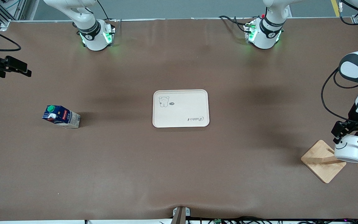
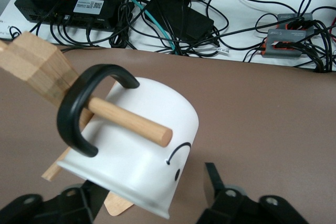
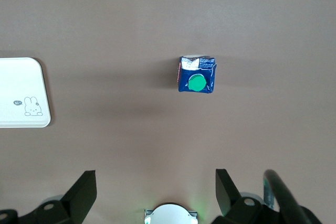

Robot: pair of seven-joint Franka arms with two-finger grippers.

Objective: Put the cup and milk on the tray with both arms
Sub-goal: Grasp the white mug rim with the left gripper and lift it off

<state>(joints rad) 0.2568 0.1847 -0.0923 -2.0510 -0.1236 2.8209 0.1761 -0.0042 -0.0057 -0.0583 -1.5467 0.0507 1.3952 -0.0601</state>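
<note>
Left claw [image 1: 344, 134] at the cup [image 1: 349, 150], one finger either side of its white wall, not visibly pressed home; whether it grips yet, cannot tell. Cup hangs by its black handle on a peg of the wooden rack [image 1: 323, 161], at the left arm's end of the tabletop [image 1: 179, 174].

Right claw [image 1: 17, 67] up in the air over the right arm's end, fingers wide apart, nothing between them. Milk [image 1: 61, 116] stands upright on the tabletop under that side, green cap up, well apart from the tray [image 1: 181, 108].

Tray lies flat mid-tabletop, bare.

Surface: brown matte covering, faintly creased. Cables and electronics boxes crowd the tabletop's edge nearest the front camera
</note>
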